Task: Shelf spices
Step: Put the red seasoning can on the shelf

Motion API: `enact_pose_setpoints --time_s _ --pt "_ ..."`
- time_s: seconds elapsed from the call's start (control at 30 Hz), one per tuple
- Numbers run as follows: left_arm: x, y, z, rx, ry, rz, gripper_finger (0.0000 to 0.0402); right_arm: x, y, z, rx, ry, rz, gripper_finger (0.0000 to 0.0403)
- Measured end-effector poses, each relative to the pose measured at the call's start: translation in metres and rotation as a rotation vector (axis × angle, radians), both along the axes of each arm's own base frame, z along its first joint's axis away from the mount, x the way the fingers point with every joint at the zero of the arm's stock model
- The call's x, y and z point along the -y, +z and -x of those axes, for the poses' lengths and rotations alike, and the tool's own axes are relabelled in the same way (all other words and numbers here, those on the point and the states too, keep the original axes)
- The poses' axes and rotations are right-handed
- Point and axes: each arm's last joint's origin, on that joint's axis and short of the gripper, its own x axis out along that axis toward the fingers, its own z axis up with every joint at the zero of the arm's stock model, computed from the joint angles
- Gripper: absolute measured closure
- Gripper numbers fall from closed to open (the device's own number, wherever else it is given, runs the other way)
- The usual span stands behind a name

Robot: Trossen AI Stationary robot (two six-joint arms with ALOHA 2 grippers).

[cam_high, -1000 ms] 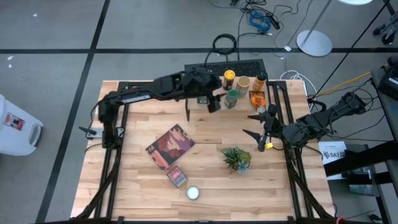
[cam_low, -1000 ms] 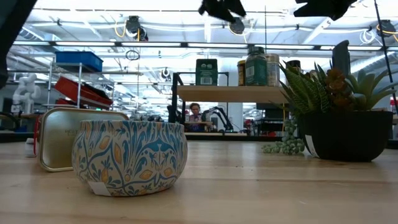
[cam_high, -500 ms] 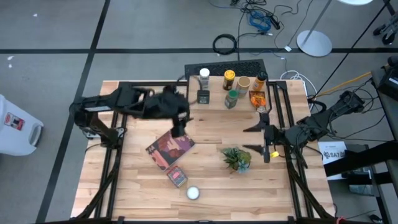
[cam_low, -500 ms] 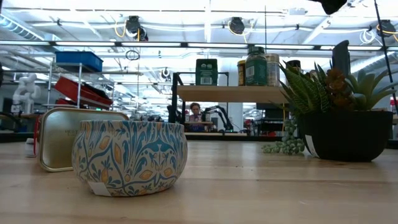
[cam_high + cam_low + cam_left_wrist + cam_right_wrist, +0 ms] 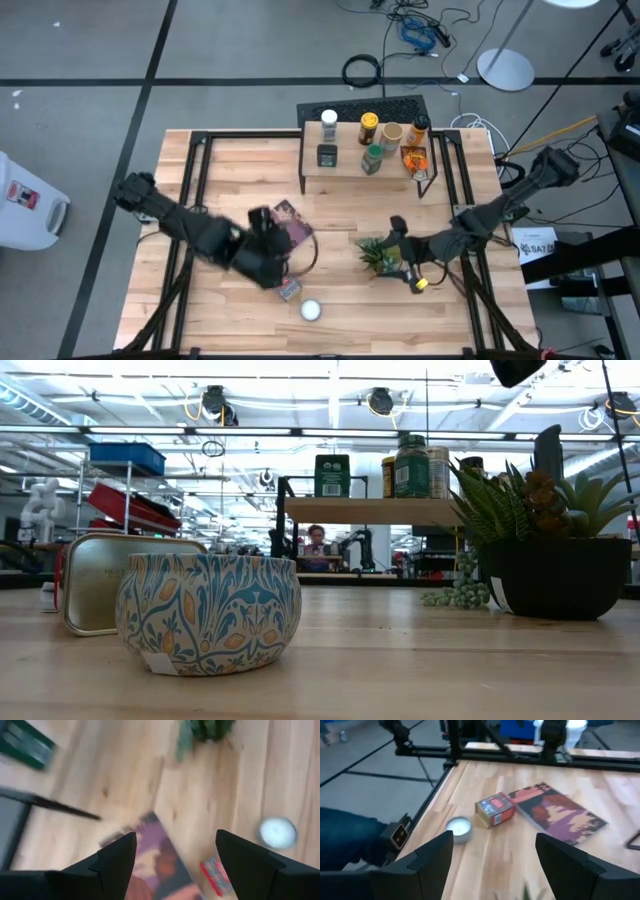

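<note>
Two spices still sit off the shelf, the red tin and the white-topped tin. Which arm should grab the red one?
Probably left. Its open hand hovers just beside the red tin; the right hand is over the plant, farther off.

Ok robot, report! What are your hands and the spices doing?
Left gripper open over red tin. Right gripper open by potted plant. Six spices on shelf.

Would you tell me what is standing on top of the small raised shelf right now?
On the shelf stand six spices: white-, yellow-, tan-, green- and orange-topped jars and a dark tin. An orange packet sits at its right end. The table under the board is hidden.
</note>
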Motion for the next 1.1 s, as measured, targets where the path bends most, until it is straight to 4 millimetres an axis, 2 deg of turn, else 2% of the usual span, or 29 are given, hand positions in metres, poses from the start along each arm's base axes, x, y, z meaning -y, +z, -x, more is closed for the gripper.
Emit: enact_pose_setpoints --time_s 0.23,0.5,0.77,1.1 --pt "0.047 -0.06 0.017 0.022 0.044 0.093 0.0118 -0.018 -0.018 -0.021 -0.002 0.054 -0.015 0.0132" --pt "0.071 -0.105 0.045 0.043 0.147 0.156 0.0118 -0.036 -0.045 -0.046 0.016 0.091 -0.021 0.0132" --pt "0.073 -0.159 0.064 0.047 0.223 0.206 0.0118 -0.046 -0.069 -0.064 0.027 0.097 -0.029 0.0132" --pt "0.051 -0.199 0.076 -0.003 0.261 0.139 0.0118 -0.041 -0.092 -0.081 0.008 0.053 -0.036 0.0132"
